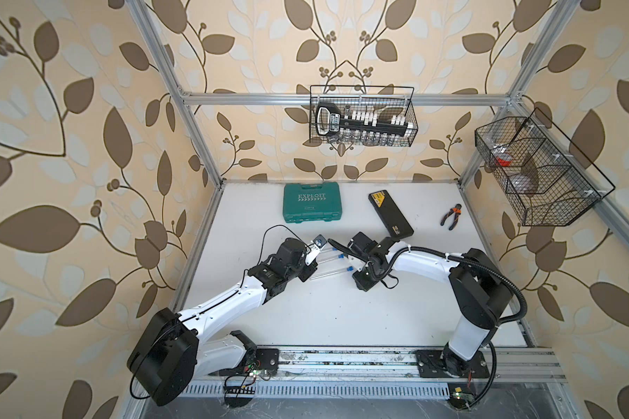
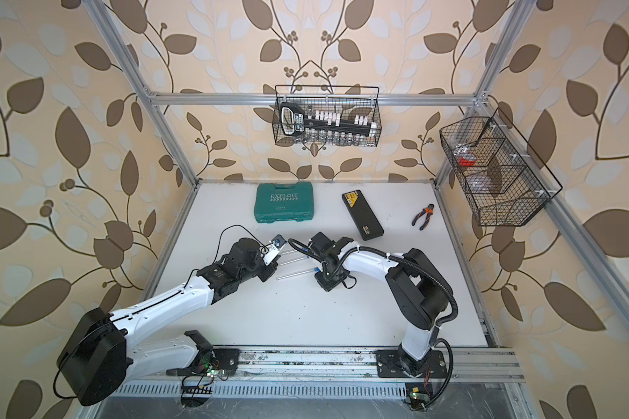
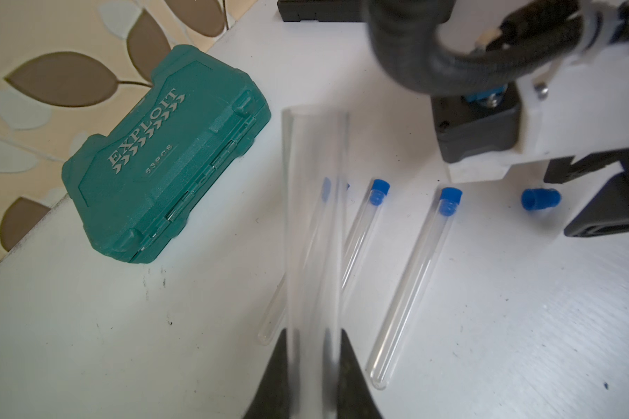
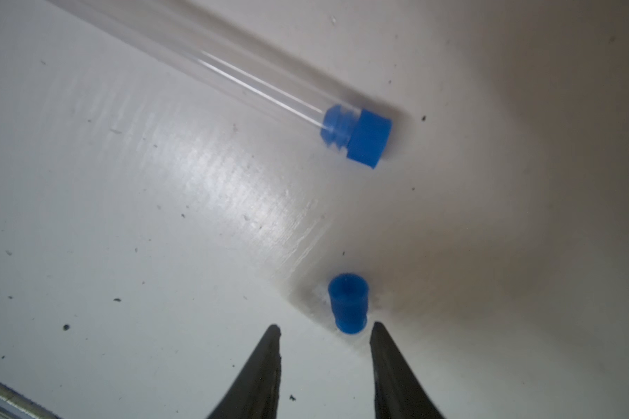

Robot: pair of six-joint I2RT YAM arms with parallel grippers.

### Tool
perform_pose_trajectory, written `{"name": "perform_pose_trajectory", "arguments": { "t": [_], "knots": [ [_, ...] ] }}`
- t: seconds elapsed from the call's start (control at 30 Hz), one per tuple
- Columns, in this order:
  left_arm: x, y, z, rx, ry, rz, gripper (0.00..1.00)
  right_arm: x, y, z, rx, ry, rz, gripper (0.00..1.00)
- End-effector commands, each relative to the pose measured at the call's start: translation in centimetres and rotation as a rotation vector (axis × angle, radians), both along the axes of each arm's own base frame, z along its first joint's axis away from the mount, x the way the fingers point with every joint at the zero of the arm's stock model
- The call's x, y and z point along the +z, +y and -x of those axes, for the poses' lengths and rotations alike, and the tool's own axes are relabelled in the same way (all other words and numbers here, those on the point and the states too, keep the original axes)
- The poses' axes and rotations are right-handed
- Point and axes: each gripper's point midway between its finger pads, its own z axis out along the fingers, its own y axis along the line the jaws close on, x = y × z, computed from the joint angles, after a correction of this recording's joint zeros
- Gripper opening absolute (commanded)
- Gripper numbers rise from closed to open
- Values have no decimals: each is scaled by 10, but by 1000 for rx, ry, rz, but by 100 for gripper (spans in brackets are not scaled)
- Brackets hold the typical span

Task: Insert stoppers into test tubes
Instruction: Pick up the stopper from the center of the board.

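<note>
One clear, unstoppered tube [image 3: 313, 217] is pinched in the left gripper [image 3: 313, 337], raised over the white table [image 3: 523, 326]. Three more tubes [image 3: 411, 286] lie below, each plugged by a blue stopper [image 3: 450, 201]. Nearby, the right gripper [image 4: 324, 330] stands parted and empty, just short of the fourth stopper [image 4: 348, 303], which lies loose.

Four clear tubes [image 3: 411, 290]: one held by the left claw [image 3: 313, 332], three lying just beyond its tips. Four blue plugs [image 3: 450, 197]: three seated in the lying tubes' mouths, one loose just ahead of the right claw [image 4: 325, 328]. Well away from both claws are one green case [image 3: 168, 156], one black case [image 1: 390, 214], one pair of pliers [image 1: 451, 216] and two wire baskets [image 1: 360, 86].
</note>
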Motion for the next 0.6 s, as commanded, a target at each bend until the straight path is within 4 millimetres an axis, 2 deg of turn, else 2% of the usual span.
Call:
{"name": "perform_pose_trajectory", "arguments": {
  "t": [0.0, 0.27, 0.57],
  "knots": [
    [12, 3, -4, 9, -53, 14, 0, 4, 6, -10, 7, -16, 5, 38],
    [12, 4, -3, 9, -55, 8, 0, -7, 3, -23, -16, -29, 68, 31],
    [11, 4, -3, 7, -55, 7, 0, -13, -3, -21, -31, -18, 97, 23]
  ]
}}
